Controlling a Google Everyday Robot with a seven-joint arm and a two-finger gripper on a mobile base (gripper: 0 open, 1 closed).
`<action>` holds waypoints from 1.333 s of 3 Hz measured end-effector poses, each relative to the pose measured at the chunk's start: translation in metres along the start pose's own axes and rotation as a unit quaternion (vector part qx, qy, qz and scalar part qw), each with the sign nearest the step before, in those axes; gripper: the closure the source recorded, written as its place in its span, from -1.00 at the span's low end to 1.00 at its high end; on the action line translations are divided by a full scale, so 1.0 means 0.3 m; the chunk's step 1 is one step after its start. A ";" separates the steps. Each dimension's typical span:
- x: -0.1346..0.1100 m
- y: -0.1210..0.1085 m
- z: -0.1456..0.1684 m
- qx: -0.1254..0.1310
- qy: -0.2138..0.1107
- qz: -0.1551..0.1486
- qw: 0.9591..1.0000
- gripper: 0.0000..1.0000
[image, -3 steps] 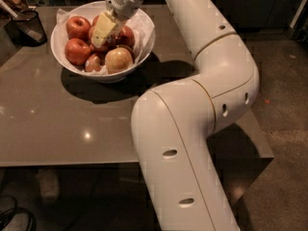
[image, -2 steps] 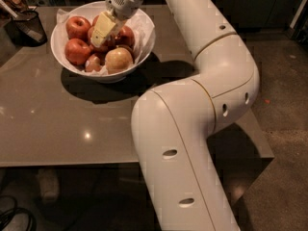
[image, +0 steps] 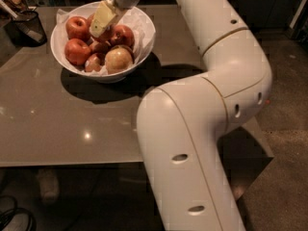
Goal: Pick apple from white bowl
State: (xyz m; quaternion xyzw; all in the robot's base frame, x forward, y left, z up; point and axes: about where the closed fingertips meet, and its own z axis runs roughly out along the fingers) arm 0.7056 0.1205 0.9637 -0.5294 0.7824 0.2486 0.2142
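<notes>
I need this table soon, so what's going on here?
A robot arm is reaching over the grey table into the white bowl, which holds several apples on crumpled paper. Its tool is down among the red apples, next to a yellowish-pink apple. No apple is out of the bowl yet. A black mesh cup stands at the table's far left corner.

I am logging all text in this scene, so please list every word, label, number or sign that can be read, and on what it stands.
None can be read: no legible text shows on the gripper over the white bowl, the apples, the arm or the table.
</notes>
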 end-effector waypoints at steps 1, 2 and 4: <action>-0.045 0.039 -0.144 0.028 -0.038 -0.024 0.999 1.00; -0.064 0.089 -0.237 0.041 -0.058 -0.046 0.996 1.00; -0.063 0.304 -0.336 0.003 -0.083 -0.134 0.987 1.00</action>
